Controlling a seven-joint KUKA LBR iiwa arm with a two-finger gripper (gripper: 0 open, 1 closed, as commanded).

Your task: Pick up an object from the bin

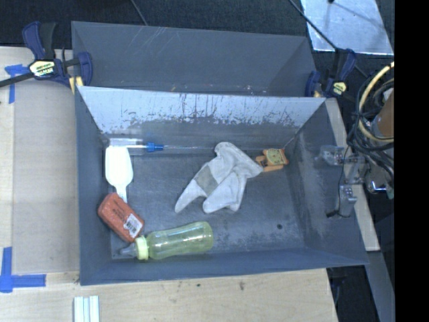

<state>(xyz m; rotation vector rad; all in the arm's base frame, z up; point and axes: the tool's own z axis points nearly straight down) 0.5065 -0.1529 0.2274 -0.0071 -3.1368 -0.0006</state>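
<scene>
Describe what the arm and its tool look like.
The tool is slim silvery metal with dark parts. The arm carries looped black cables, a yellowish curved hose and an orange-brown cover.

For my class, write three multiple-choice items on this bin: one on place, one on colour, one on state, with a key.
1. The gripper is: A at the right side of the bin B over its middle C at its left rim
2. The packet beside the bottle is: A blue B red-orange C black
3. The bottle is: A upright B lying on its side C standing on its cap
Key: A, it hangs by the right wall; B, its wrapper shows red-orange; B, it lies along the front wall.
</scene>
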